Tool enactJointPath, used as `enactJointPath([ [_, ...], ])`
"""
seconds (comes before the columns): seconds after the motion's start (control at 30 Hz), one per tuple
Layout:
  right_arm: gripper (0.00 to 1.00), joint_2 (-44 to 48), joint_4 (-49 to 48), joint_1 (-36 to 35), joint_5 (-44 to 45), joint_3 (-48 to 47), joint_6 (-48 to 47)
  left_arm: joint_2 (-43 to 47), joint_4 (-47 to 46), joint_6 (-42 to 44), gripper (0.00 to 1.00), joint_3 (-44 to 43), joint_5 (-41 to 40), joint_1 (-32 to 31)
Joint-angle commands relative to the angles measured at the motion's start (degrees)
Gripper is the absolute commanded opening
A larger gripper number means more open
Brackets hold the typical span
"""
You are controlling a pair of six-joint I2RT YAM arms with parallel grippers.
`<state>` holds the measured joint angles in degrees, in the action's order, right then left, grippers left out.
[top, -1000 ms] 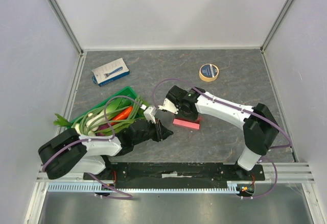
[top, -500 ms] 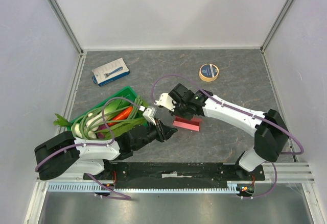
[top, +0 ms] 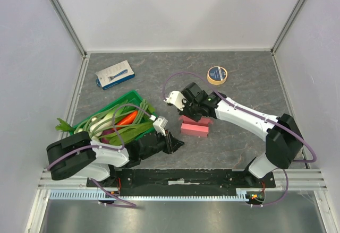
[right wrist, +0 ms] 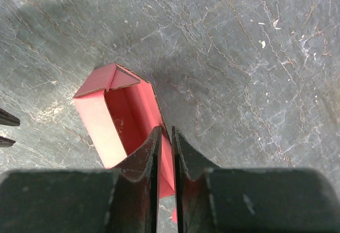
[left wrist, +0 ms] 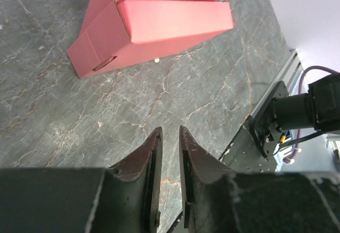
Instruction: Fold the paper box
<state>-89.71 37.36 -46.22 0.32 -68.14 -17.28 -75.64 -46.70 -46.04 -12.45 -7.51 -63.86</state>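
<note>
The pink paper box (top: 195,130) lies on the grey table between the two arms, its top open and one end flap folded in. In the right wrist view the box (right wrist: 125,119) opens upward, and my right gripper (right wrist: 164,130) is shut on its long right wall, one finger inside and one outside. From above, the right gripper (top: 192,117) points down onto the box's far side. My left gripper (top: 178,143) is shut and empty, low over the table, just left of and nearer than the box. The left wrist view shows the box (left wrist: 159,26) ahead of the left gripper (left wrist: 170,130), apart from it.
A green crate (top: 130,94) of vegetables stands left of the box, beside the left arm. A blue-and-white flat package (top: 115,74) lies at the back left. A tape roll (top: 217,75) lies at the back right. Enclosure walls surround the table.
The right gripper has shifted slightly left onto the box's far wall, and the box now stands opened up. The left gripper has moved only a little, to the right and toward the near edge.
</note>
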Motion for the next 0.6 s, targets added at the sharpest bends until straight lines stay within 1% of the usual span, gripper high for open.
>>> enactJointPath([
  [0.0,0.17,1.21,-1.77,1.66,-5.32,0.55,1.02,-3.99,-4.98,1.31,0.24,-3.37,-3.3,-0.83],
  [0.23,0.13,0.41,-1.77,2.1,-8.83,1.6,0.84,-10.93,-11.48,0.87,0.2,-6.7,-7.08,-0.92],
  [0.37,0.11,1.9,-3.43,2.36,-11.47,2.66,1.54,-15.85,-11.22,1.3,0.17,-9.87,-8.22,-0.92],
  [0.47,0.11,2.79,-3.53,2.36,-13.92,3.36,2.16,-16.91,-11.4,1.39,0.16,-10.67,-9.63,-0.83],
  [0.57,0.08,3.58,-4.31,2.36,-17.26,4.24,3.12,-17.7,-10.08,1.31,0.16,-11.81,-10.16,-0.48],
])
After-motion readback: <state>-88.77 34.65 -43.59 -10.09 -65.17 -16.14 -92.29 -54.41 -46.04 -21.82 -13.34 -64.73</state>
